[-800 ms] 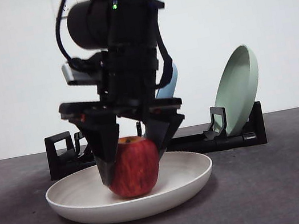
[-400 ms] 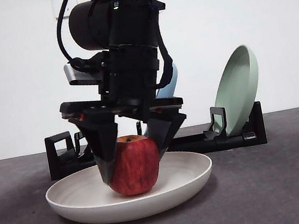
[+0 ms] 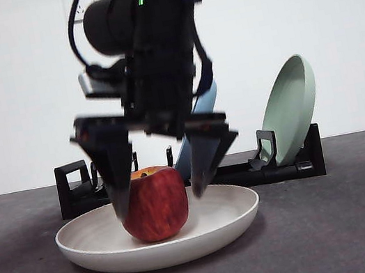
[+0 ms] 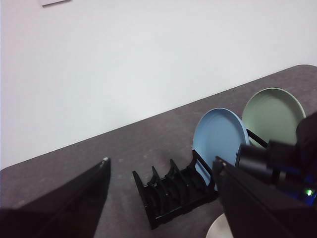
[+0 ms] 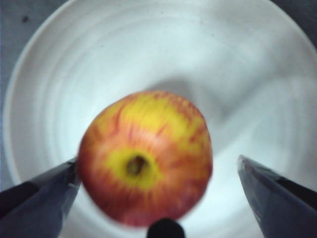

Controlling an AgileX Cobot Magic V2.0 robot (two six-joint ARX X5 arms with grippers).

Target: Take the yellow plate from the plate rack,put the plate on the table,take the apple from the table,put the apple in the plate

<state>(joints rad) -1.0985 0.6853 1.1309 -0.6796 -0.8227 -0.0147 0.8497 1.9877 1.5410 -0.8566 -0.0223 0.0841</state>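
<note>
The right pincer (image 3: 157, 199) has just let go. A moment ago its two black jaws squeezed the apple (image 3: 154, 204); now they are spread wide, one jaw close by one side of the apple and the other well clear of it. In the right wrist view the apple (image 5: 145, 186) sits alone in the middle of the yellow plate (image 5: 44, 79), with its stem hollow facing up. The yellow plate (image 3: 232, 216) lies flat on the table (image 3: 355, 233), near the front edge and just in front of the plate rack (image 3: 79, 190). So I think the job is nearly done: the plate is down, the apple is in it, and the arm only needs to lift away without bumping the apple. On the rack stand a light blue plate (image 4: 218, 139) and, further right, a pale green plate (image 3: 290, 107). The left pincer (image 4: 163, 198) waits up high, spread apart and holding nothing. I can read no words or brand names anywhere.
</note>
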